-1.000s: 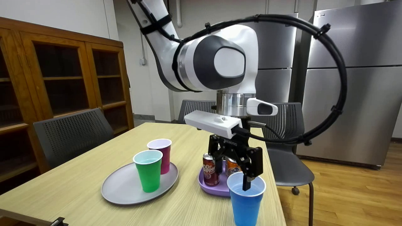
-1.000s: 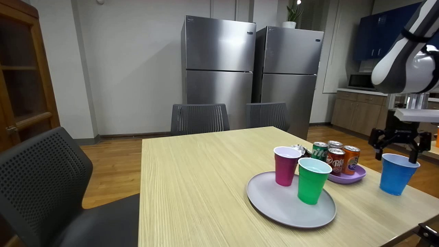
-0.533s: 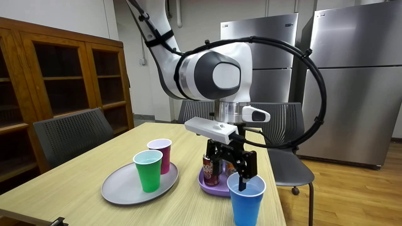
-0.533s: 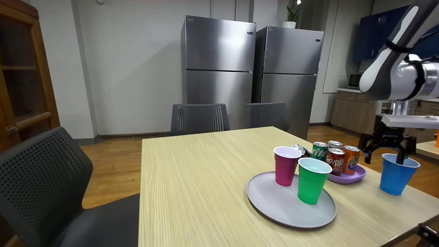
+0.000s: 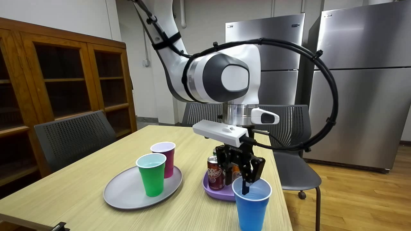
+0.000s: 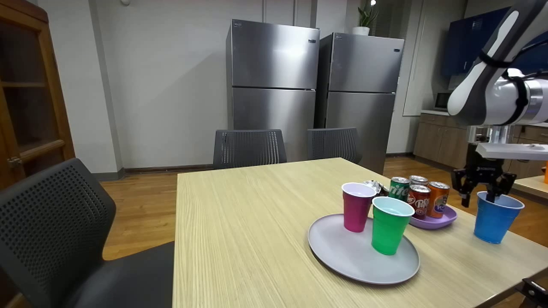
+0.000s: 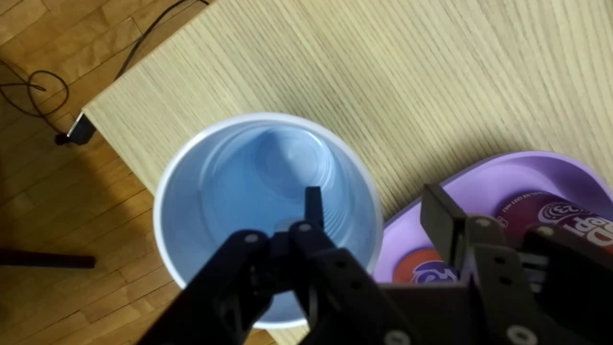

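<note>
Gripper [image 7: 376, 211]: black, hard-edged, angular links; fingers [image 7: 313, 211] stand apart, mid-wide gap, not gripping. One finger dips inside mouth of blue cup [image 5: 252, 210], other hangs outside, on side of purple tray [image 7: 529, 160], so cup's rim passes btwn the two, not pinched; wrist view shows a gap from rim to finger each way. Blue cup: thin plastic, tapered, round pale rolled rim, ribbed inner wall; stands upright on table [image 6: 239, 222] close to its edge, near a corner. Table: pale wood-look top, fine straight grain, squared corner. Tray: smooth, rounded corner, raised lip, just beside blue cup. On it, small metal cans, incl. dark-red can [image 5: 214, 175] w/ Dr Pepper lettering, orange can [image 6: 438, 200] & green can [image 6: 399, 189]; all cyl., upright, bright tops. Near them in an exterior view, crinkled, shiny, foil-like item [image 6: 376, 185], partly hidden, can't ID. Grey plate [image 5: 120, 191]: flat, round, matte, slim raised rim; sits well apart from blue cup on same tabletop. Carries green cup [image 5: 153, 178] & magenta cup [image 5: 169, 162], both tapered plastic, pale-lipped, upright, standing near each other. Arm [image 5: 236, 78]: smooth white shell w/ grey caps, looped black cable [image 5: 334, 96] strapped along it. Surroundings: dk. grey chairs [image 6: 249, 149] w/ perforated plastic backs; two brushed-steel fridges [image 6: 274, 64], flat doors; brown wood cabinet [image 5: 91, 80] w/ glazed, framed doors; plank floor [image 5: 353, 189], glossy, honey-toned; pale painted wall [image 6: 171, 77], smooth.
</note>
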`<state>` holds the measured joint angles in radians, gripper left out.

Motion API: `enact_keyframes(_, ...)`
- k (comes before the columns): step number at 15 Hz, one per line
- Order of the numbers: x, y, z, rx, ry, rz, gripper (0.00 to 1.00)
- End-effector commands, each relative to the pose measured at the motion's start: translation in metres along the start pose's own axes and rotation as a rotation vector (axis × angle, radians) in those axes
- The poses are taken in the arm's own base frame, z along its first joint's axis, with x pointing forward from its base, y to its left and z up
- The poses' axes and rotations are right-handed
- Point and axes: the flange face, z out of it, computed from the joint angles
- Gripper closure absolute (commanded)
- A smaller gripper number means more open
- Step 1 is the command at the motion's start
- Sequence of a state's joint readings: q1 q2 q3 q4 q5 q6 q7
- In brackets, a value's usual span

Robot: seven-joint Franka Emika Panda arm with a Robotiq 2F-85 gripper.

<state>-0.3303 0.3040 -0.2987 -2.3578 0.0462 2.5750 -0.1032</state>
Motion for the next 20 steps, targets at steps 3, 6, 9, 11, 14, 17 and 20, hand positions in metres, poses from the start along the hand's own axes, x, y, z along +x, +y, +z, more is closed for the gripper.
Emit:
enact_keyframes(3,-0.002,0.015,-0.008,0.009,0.017,-0.006,0.88)
enact_keyframes(6,-0.006,0.023,-0.012,0.002,0.021,0.004,1.00)
enact_keyframes(9,-0.013,0.029,-0.019,-0.008,0.031,0.005,1.00)
enact_keyframes(11,-0.020,0.030,-0.026,-0.019,0.034,-0.005,1.00)
enact_keyframes(14,-0.038,0.030,-0.037,-0.031,0.025,-0.044,1.00)
enact_keyframes(17,-0.061,0.026,-0.043,-0.043,0.020,-0.082,1.00)
enact_keyframes(20,-0.086,0.016,-0.044,-0.057,0.019,-0.127,1.00)
